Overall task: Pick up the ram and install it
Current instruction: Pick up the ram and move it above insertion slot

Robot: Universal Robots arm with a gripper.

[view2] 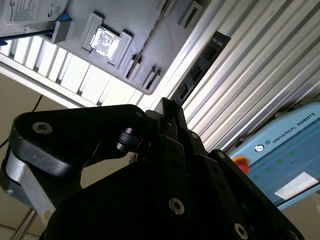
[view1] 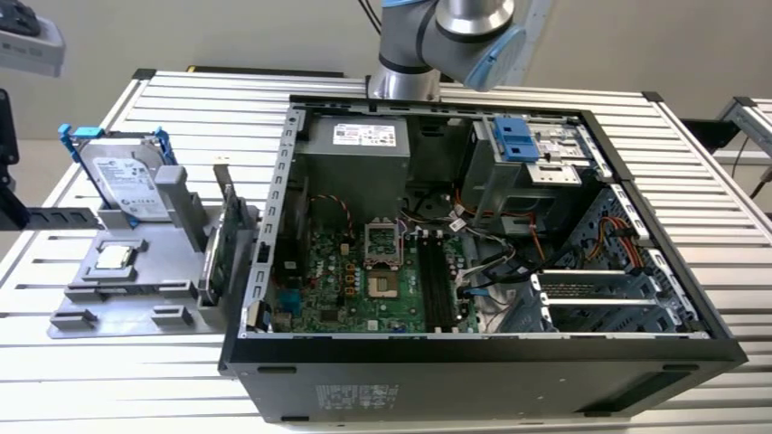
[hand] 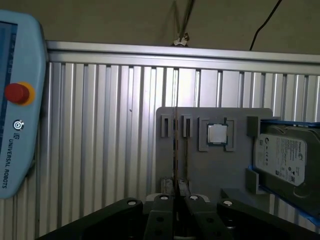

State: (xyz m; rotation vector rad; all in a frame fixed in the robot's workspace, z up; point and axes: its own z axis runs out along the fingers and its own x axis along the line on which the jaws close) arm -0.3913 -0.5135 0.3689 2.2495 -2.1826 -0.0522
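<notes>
Two black fingers (view2: 172, 125) of the gripper (hand: 176, 198) are pinching together on the ram (view2: 201, 64). In the second wrist view it is jutting out past their tips as a teal strip with dark chips. The stick is hanging in the air over the table (view1: 711, 226), above the end of the grey holder (hand: 240, 116) farthest from the hard drive (hand: 282, 160). The processor (hand: 217, 134) is sitting on the holder between those two ends.

In the exterior view the holder is resting by the table's edge on the exterior view's left. A green card (view1: 215, 267) is standing along the holder's edge nearest the case (view1: 483, 357). The black memory slots (view1: 442, 271) on the motherboard (view1: 343, 271) are lying bare.

Judging from this, the stick is being carried and is not yet installed. Doing the carry well seems to mean keeping the clamp firm, since so thin a board is likely to pivot between the pads if it is jolted. It also seems wise to be holding the long edge level and parallel to the slots, and to be travelling high enough to clear the case's wall. The loose cables (view1: 489, 262) just beside the slots look like the likeliest snag.
</notes>
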